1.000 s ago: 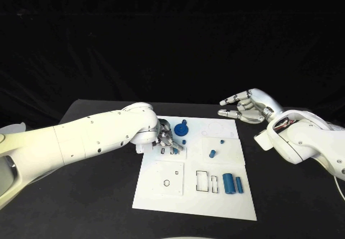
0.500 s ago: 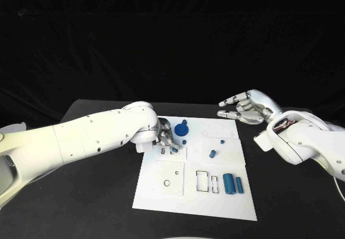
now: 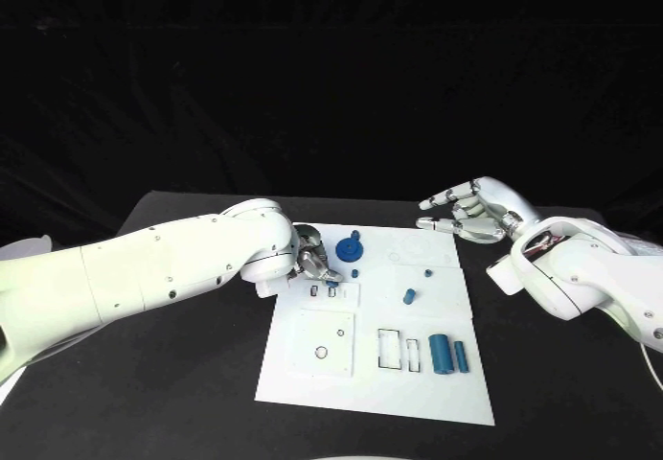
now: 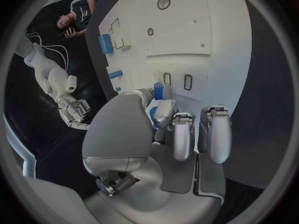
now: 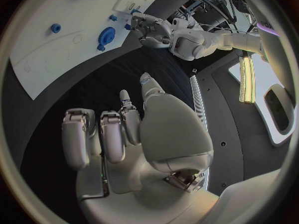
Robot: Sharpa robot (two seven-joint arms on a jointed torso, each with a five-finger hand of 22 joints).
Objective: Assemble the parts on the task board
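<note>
The white task board (image 3: 311, 369) lies in the middle of the table. My left hand (image 3: 311, 261) hovers over its far left part, beside the blue gear (image 3: 349, 250). In the left wrist view the left hand (image 4: 168, 134) pinches a small blue piece (image 4: 158, 91) at its fingertips, just short of two small slots (image 4: 167, 78). Those slots (image 3: 326, 288) show as dark outlines in the head view. My right hand (image 3: 472, 213) floats past the board's far right corner, fingers spread and holding nothing; in its own view the right hand (image 5: 124, 134) is bare.
A large blue cylinder (image 3: 440, 353) and a thinner one (image 3: 460, 356) lie near the board's right edge, next to two long slots (image 3: 390, 348). Small blue pegs (image 3: 409, 296) stand mid-board. Black table surrounds the board on both sides.
My left hand has drawn back a little from the small slots toward the board's far left, taking the small blue piece with it. The right hand has barely shifted.
</note>
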